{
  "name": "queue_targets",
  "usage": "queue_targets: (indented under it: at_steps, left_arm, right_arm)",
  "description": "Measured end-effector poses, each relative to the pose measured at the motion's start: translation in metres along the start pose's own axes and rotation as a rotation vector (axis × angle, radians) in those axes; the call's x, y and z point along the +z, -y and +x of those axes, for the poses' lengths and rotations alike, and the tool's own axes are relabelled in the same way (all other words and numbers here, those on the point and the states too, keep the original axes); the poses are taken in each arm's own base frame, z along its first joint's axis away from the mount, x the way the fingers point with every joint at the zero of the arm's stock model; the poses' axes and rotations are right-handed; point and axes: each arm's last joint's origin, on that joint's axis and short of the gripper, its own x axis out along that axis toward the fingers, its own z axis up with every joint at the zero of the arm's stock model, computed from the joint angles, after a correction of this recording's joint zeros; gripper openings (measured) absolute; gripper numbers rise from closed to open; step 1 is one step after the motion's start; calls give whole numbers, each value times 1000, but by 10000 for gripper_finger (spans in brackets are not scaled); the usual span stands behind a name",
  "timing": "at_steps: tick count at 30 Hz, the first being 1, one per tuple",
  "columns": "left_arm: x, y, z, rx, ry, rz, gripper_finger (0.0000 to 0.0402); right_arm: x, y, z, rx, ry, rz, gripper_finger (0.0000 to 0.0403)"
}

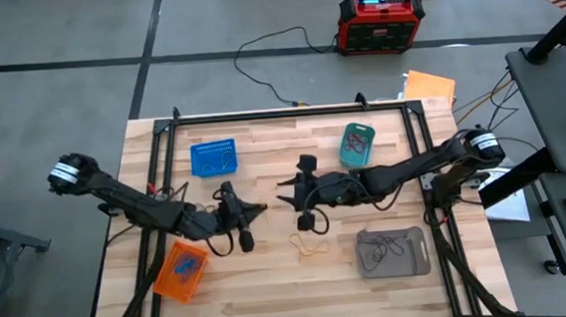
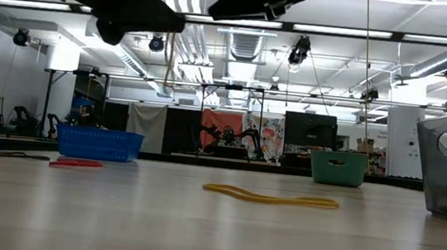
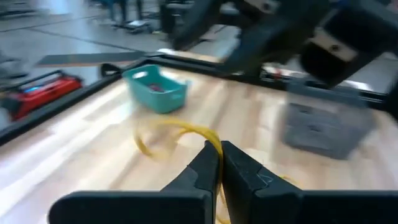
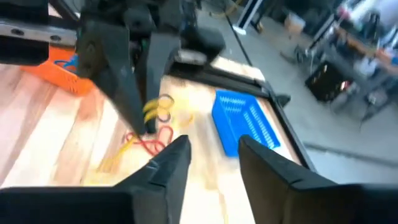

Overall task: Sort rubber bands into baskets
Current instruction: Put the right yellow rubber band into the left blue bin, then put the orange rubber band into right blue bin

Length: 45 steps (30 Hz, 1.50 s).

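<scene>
High view: the left gripper [image 1: 259, 209] and right gripper [image 1: 283, 191] face each other over mid-table, close together. A yellow band [image 1: 309, 243] lies flat on the wood just in front of them, between the orange basket [image 1: 181, 272] and the grey basket [image 1: 393, 252]. The blue basket [image 1: 213, 157] and teal basket [image 1: 358, 144] stand along the far edge.

Low view: that band [image 2: 270, 197] rests as a limp flat strip on the table, both arms dark overhead.

Left wrist view: the fingers [image 3: 205, 168] are pinched shut on a yellow loop [image 3: 177, 132], which sags and curls away from the tips. It looks very light, soft and stretchy, likely to slip or snap free, so a firm pinch across a single strand seems best.

Right wrist view: the right gripper's fingers [image 4: 171, 163] stand apart, holding nothing. Beyond them a red band [image 4: 152, 142] and a dark one [image 4: 115, 158] lie loose on the wood near the blue basket.
</scene>
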Motion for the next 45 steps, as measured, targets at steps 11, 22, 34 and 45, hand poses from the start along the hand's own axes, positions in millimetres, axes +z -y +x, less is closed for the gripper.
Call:
queue_targets:
  at_steps: [11,22,34,45]
  left_arm:
    - [26,-94,-18,470,-87,-129,0]
    - [9,-172,-14,798,-339,-235,0]
    - [-13,-180,2,834,-502,-220,29]
    - [-13,-175,1,774,-521,-265,121]
  right_arm:
    - [-23,18,1,-27,-151,115,186]
    - [-33,15,4,-26,-179,137,187]
    - [-36,14,4,-27,-188,154,185]
    - [-38,13,4,-24,-201,154,185]
